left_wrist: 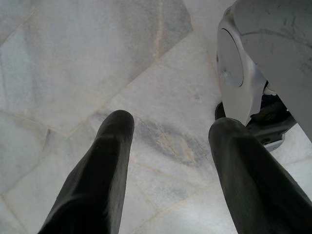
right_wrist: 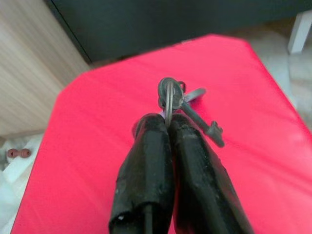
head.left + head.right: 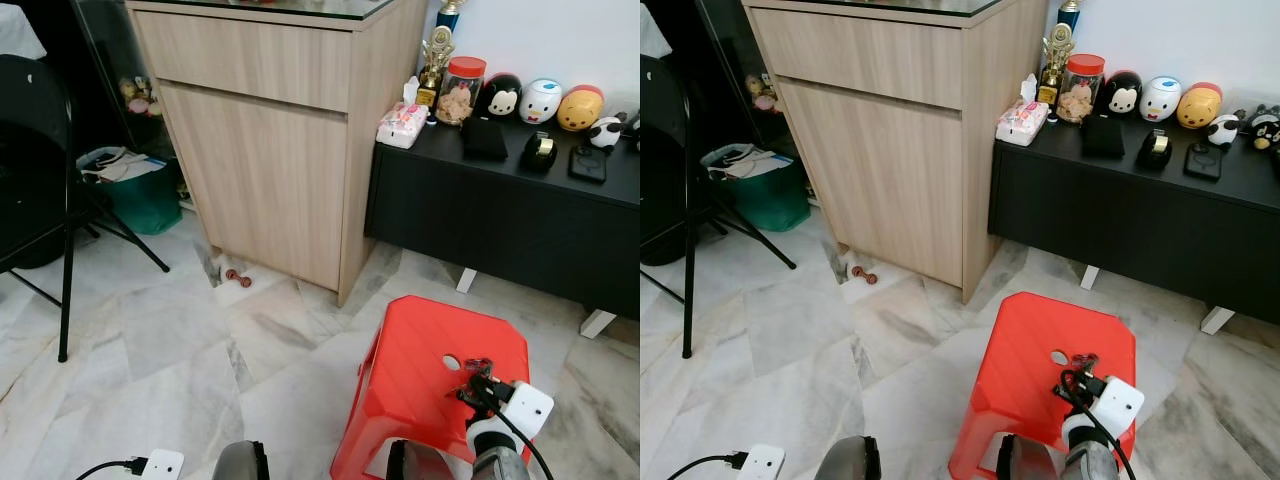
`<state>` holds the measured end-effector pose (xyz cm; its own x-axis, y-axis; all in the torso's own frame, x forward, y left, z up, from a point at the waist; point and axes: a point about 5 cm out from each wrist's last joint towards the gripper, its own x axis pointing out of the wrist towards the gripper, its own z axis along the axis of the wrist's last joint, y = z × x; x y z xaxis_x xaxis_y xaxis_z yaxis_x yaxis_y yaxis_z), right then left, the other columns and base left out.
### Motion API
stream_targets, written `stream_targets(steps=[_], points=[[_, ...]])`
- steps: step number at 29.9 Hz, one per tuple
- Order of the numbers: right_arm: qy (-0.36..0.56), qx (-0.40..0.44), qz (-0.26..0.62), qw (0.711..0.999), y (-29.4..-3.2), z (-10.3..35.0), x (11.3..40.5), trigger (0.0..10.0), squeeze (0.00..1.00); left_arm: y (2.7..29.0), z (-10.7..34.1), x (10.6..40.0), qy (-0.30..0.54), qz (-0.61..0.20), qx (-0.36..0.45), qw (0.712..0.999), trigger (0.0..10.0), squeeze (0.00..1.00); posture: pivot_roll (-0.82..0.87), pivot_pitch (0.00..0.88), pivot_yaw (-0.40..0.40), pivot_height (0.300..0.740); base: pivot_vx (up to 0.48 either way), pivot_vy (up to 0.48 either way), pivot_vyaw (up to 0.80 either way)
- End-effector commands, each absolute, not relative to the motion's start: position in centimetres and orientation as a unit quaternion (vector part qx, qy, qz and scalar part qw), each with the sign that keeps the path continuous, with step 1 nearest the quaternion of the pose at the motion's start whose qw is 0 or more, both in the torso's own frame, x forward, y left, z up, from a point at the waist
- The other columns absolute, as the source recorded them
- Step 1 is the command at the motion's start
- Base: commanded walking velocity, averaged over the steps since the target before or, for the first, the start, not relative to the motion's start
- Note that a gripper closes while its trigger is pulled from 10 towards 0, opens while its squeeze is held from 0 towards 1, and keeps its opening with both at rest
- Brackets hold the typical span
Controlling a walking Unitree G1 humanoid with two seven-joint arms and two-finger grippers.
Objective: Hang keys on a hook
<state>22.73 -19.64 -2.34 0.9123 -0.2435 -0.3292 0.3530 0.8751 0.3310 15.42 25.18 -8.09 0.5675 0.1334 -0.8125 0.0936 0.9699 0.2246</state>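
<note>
The right gripper [image 2: 168,122] has its jaws clamped together on the ring of the keys [image 2: 187,109], a dark metal bunch with one long old-style key pointing toward four o'clock above the red stool [image 3: 420,370]. The left gripper [image 1: 168,134] hangs over the floor [image 1: 73,58], jaws apart.
</note>
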Motion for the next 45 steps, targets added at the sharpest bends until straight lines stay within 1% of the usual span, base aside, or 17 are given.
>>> stream_targets(steps=[1,2,3,5,13,25,28,29,31,36,37,41,45], points=[[0.111,0.159,-0.146,0.97,-20.0,-1.1,23.7,10.0,0.0,25.4,-8.1,15.2,0.473,0.008,0.133,0.871,10.0,0.0,0.05,0.0,-0.026,0.591,0.0,0.0,0.0],[0.111,0.159,-0.146,0.97,-20.0,-1.1,23.7,10.0,0.0,25.4,-8.1,15.2,0.473,0.008,0.133,0.871,10.0,0.0,0.05,0.0,-0.026,0.591,0.0,0.0,0.0],[0.1,0.127,-0.134,0.978,-20.0,-0.5,24.1,10.0,0.0,25.4,-8.1,15.2,0.473,0.009,0.133,0.871,10.0,0.0,0.05,0.0,-0.026,0.591,0.0,0.0,0.0],[0.092,0.103,-0.121,0.983,-19.9,-0.1,24.4,10.0,0.0,25.4,-8.1,15.3,0.473,0.008,0.132,0.871,10.0,0.0,0.05,0.0,-0.026,0.591,0.0,0.0,0.0],[0.067,0.094,-0.112,0.987,-19.9,0.8,25.0,10.0,0.0,25.3,-8.1,15.3,0.472,0.009,0.131,0.872,10.0,0.0,0.05,0.0,-0.028,0.591,0.0,0.0,0.0],[0.078,0.079,-0.112,0.987,-19.7,0.3,24.5,10.0,0.0,25.4,-8.1,15.2,0.472,0.008,0.132,0.872,10.0,0.0,0.05,0.0,-0.023,0.655,0.0,0.0,0.0],[0.079,0.08,-0.113,0.987,-19.7,0.3,24.5,10.0,0.0,25.4,-8.1,15.2,0.472,0.007,0.132,0.872,10.0,0.0,0.05,0.0,-0.023,0.66,0.0,0.0,0.0],[0.081,0.08,-0.114,0.987,-19.8,0.2,24.5,10.0,0.0,25.4,-8.1,15.2,0.472,0.007,0.132,0.872,10.0,0.0,0.05,0.0,-0.023,0.67,0.0,0.0,0.0],[0.082,0.08,-0.115,0.987,-19.8,0.2,24.5,10.0,0.0,25.4,-8.1,15.2,0.472,0.007,0.132,0.872,10.0,0.0,0.05,0.0,-0.023,0.675,0.0,0.0,0.0],[0.088,0.08,-0.116,0.986,-19.8,0.0,24.4,10.0,0.0,25.3,-8.1,15.2,0.471,0.006,0.132,0.872,10.0,0.0,0.05,0.0,-0.025,0.715,0.0,0.0,0.0],[0.088,0.08,-0.116,0.986,-19.8,0.0,24.4,10.0,0.0,25.3,-8.1,15.2,0.471,0.006,0.132,0.872,10.0,0.0,0.05,0.0,-0.025,0.715,0.0,0.0,0.0],[0.091,0.079,-0.117,0.986,-19.8,-0.1,24.4,10.0,0.0,25.3,-8.1,15.2,0.471,0.006,0.131,0.872,10.0,0.0,0.05,0.0,-0.026,0.74,0.0,0.0,0.0],[0.092,0.08,-0.119,0.985,-19.9,-0.2,24.3,10.0,0.0,25.3,-8.1,15.2,0.47,0.007,0.13,0.873,10.0,0.0,0.05,0.0,-0.026,0.74,0.0,0.0,0.0]])
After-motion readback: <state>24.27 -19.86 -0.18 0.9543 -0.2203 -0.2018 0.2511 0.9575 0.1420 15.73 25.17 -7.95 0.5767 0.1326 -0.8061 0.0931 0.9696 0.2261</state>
